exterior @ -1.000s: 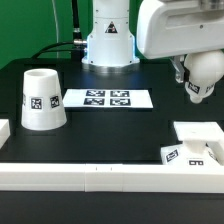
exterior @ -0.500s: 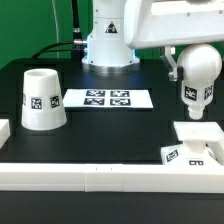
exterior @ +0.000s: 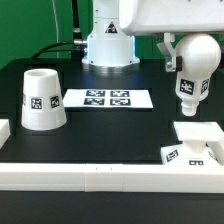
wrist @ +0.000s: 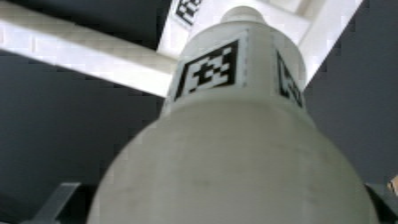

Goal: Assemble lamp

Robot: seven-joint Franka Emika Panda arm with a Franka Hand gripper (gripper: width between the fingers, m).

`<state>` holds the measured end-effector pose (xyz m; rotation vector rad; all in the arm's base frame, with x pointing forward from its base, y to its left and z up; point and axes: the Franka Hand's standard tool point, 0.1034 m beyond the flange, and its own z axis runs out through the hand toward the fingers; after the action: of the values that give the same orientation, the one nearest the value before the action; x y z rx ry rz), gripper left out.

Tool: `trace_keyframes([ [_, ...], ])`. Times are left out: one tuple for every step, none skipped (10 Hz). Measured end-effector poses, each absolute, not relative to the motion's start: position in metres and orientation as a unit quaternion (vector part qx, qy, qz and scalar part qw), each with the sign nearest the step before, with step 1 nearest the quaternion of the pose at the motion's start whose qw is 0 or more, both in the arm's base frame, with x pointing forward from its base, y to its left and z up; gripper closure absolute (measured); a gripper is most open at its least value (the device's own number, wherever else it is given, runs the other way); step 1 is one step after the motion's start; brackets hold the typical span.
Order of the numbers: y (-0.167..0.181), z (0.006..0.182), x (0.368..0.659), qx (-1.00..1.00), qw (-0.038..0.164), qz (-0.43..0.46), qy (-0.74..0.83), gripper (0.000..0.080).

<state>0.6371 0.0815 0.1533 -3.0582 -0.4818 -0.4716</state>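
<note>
My gripper (exterior: 196,48) is shut on the white ball-shaped bulb (exterior: 191,78). It holds the bulb in the air at the exterior view's right, with the tagged neck pointing down. The low square base (exterior: 198,133) sits on the table below the bulb, apart from it. The tapered shade (exterior: 42,98) stands at the exterior view's left with a tag on its side. In the wrist view the bulb (wrist: 222,150) fills the frame between my gripper's (wrist: 222,208) dark fingers (wrist: 59,203). A white tagged part (wrist: 306,30) lies beyond its tip.
The marker board (exterior: 106,98) lies flat in the middle of the black table. A long white border rail (exterior: 90,174) runs along the front edge, with a short rail piece (exterior: 4,131) at the left. The robot's white pedestal (exterior: 107,45) stands behind.
The bulb has turned from tilted to upright with its neck down. It has shifted slightly toward the exterior view's left, over the base.
</note>
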Motion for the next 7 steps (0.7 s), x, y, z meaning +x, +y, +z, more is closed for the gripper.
trace_keyframes([
  [0.081,0.153,0.637,-0.977,0.005,-0.15,-0.153,0.0223],
  [0.081,0.153,0.637,-0.977,0.005,-0.15,-0.153,0.0223],
  [0.082,0.154,0.639,-0.975,0.001,-0.151,-0.162,0.0223],
  [0.084,0.162,0.648,-0.971,-0.007,-0.155,-0.179,0.0223],
  [0.084,0.167,0.658,-0.967,-0.01,-0.165,-0.191,0.0223],
  [0.083,0.164,0.661,-0.965,-0.011,-0.171,-0.199,0.0223],
  [0.084,0.164,0.66,-0.965,-0.011,-0.17,-0.2,0.0223],
])
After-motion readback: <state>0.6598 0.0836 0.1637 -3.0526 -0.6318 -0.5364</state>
